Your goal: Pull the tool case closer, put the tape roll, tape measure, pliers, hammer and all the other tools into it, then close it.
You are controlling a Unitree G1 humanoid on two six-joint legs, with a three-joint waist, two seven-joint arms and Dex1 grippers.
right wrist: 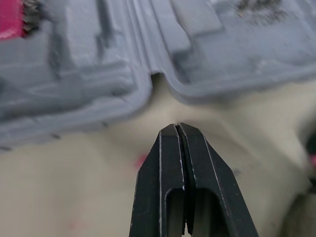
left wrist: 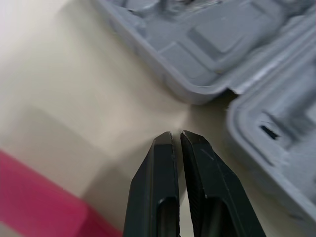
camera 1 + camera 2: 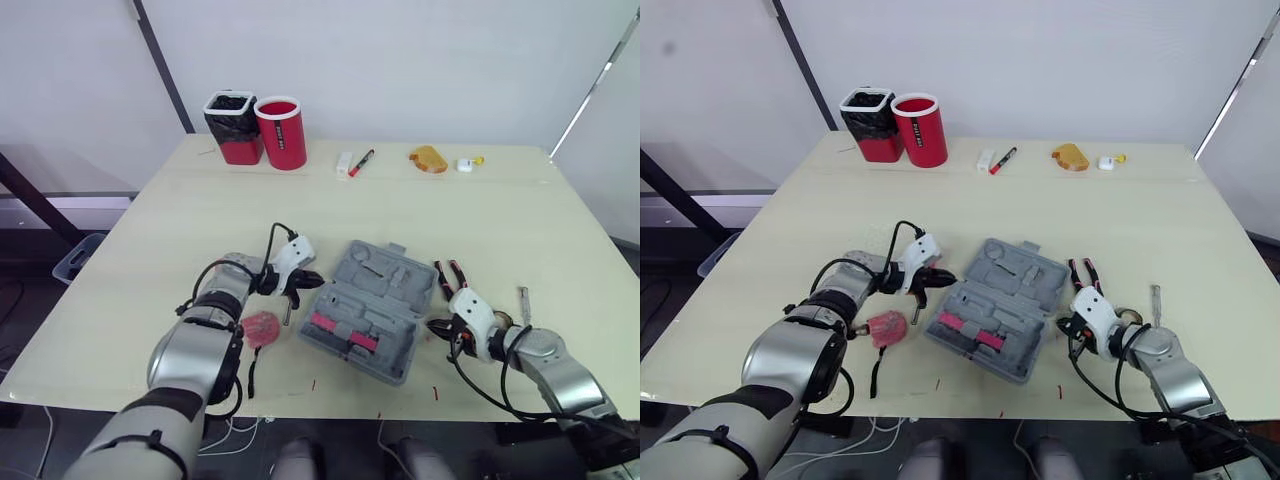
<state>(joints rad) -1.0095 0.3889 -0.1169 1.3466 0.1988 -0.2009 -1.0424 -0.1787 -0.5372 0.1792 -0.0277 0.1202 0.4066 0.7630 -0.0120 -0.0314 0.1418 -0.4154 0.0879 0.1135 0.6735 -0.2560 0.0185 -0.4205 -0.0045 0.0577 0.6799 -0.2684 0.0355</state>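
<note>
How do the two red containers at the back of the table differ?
The black-lined bin is squarish; the red cup is round. The bin holds a black bag; the cup has a bare white rim. Both are red, upright, side by side at the far edge of the table.

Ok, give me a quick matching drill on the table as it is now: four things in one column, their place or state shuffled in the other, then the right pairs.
1. tool case
2. pliers
3. red cup
4. left gripper

A. stands at the far edge of the table
B. fingers shut on nothing, beside the case's left side
C. lies open on the table, close to the robot
D. lies on the table just right of the case

Pairs: 1-C, 2-D, 3-A, 4-B
</note>
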